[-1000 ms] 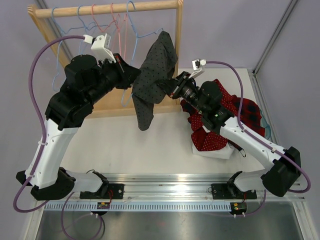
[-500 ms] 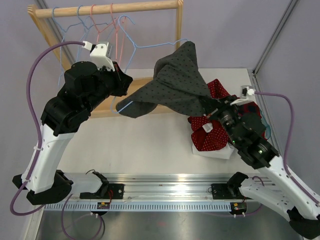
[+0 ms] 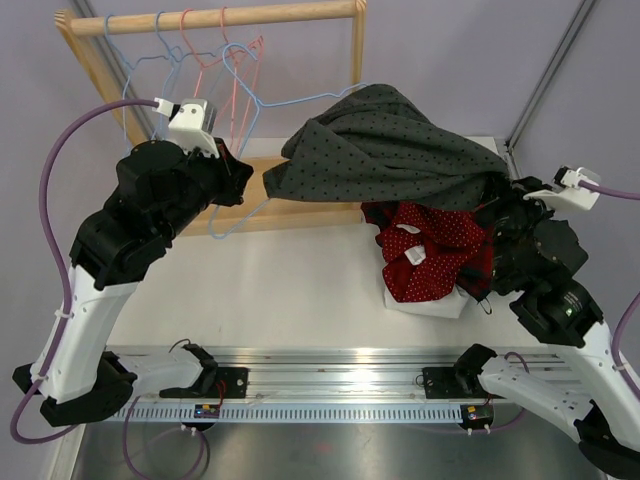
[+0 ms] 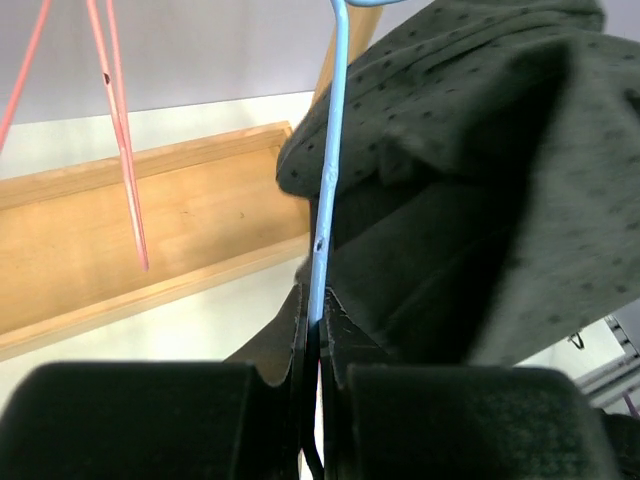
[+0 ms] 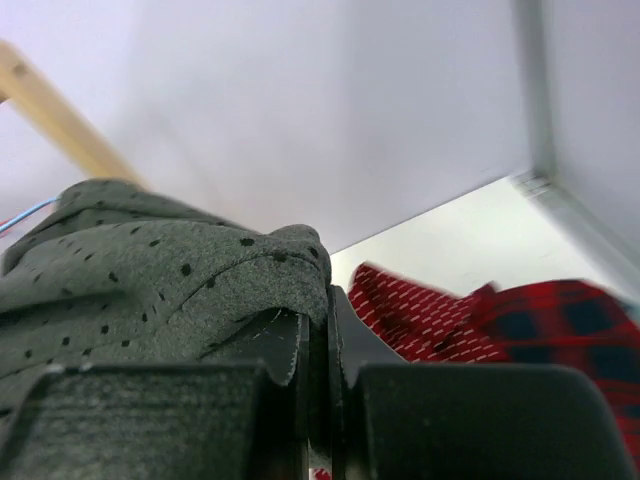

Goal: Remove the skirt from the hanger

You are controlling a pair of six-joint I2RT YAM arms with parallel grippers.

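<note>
The grey dotted skirt (image 3: 390, 150) stretches in the air from the light-blue wire hanger (image 3: 300, 96) on the left to my right gripper (image 3: 497, 186) on the right. My right gripper (image 5: 318, 330) is shut on the skirt's edge (image 5: 150, 270). My left gripper (image 3: 240, 175) is shut on the hanger's left arm, with the skirt (image 4: 480, 180) beside it on the right. The skirt still drapes over the hanger's right arm.
A wooden rack (image 3: 220, 16) at the back left holds several blue and pink wire hangers (image 3: 190, 50). A pile of red clothes (image 3: 430, 250) lies on the table below the skirt, and it shows in the right wrist view (image 5: 480, 320). The rack's base board (image 4: 130, 230) lies behind.
My right gripper has pulled the skirt's edge further right, stretching the cloth out over the red pile. My left arm has shifted slightly left with the hanger.
</note>
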